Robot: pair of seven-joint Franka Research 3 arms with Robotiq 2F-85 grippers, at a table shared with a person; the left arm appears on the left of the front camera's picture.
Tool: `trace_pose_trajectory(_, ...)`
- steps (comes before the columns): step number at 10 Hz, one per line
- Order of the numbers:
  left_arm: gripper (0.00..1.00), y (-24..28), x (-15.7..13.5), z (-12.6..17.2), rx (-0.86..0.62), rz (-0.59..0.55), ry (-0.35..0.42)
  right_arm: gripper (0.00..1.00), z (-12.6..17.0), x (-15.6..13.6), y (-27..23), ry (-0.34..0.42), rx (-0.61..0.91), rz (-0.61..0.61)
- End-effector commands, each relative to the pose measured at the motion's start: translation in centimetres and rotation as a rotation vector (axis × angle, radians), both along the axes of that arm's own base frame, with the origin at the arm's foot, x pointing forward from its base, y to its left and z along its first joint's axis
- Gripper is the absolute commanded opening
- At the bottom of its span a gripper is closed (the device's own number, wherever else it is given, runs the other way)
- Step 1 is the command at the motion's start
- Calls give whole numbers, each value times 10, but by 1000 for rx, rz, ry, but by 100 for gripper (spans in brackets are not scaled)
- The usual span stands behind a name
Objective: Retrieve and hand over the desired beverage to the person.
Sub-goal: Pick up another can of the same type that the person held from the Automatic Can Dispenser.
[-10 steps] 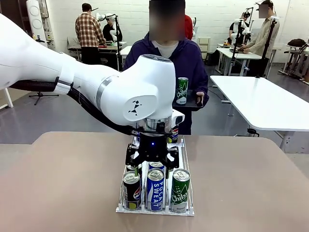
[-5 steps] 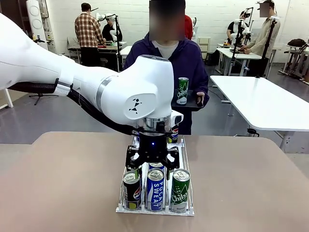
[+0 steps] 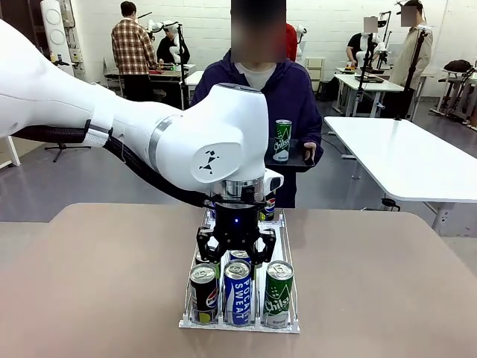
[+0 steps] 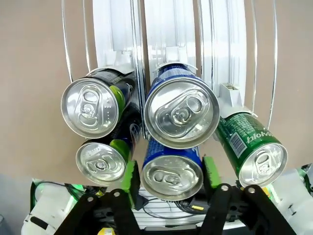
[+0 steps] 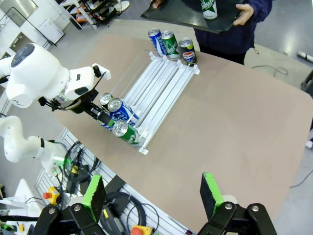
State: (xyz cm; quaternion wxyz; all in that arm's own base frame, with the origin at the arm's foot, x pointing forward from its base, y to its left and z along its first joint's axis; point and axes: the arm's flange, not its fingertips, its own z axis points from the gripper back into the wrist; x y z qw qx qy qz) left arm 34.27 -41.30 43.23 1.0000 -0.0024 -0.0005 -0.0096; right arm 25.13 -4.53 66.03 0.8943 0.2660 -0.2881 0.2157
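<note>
Two green pads of the left gripper [image 4: 168, 177] clamp the blue can [image 4: 172, 172], apparently the front one in the rack's [image 3: 292, 322] middle lane. Right gripper [image 5: 154, 197] is spread, idle. Next: lift clear, carry far to the person [image 3: 287, 86].

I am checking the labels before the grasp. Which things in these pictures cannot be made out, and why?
- Front blue can, left wrist view: its label is hidden by the second blue can; the left tool pads sit at its sides.
- Second blue can, front view: covered by the left tool.
- Far cans, right wrist view: too small to read fully.
- Person's tray, right wrist view: cut off by the top edge.
</note>
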Motion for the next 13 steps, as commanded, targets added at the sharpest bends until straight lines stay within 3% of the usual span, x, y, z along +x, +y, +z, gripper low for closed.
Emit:
trace_pose_trajectory(1, 0, 1, 0, 0, -8, -11, 21, 100, -1, 2, -1, 2, -6, 13)
trace_pose_trajectory(7, 1, 1, -3, 4, -12, -23, 31, 100, -1, 2, -1, 2, -6, 13)
trace_pose_trajectory(8, 0, 1, -11, 17, -6, -26, 18, 100, -1, 2, -1, 2, -6, 13)
trace_pose_trajectory(9, 0, 1, -22, 43, 11, -45, 7, 100, -1, 2, -1, 2, -6, 13)
trace_pose_trajectory(12, 0, -5, -47, 128, 61, -27, -117, 100, -1, 2, -1, 2, -6, 13)
trace_pose_trajectory(13, 0, -9, -50, 154, 85, -31, -111, 100, -1, 2, -1, 2, -6, 13)
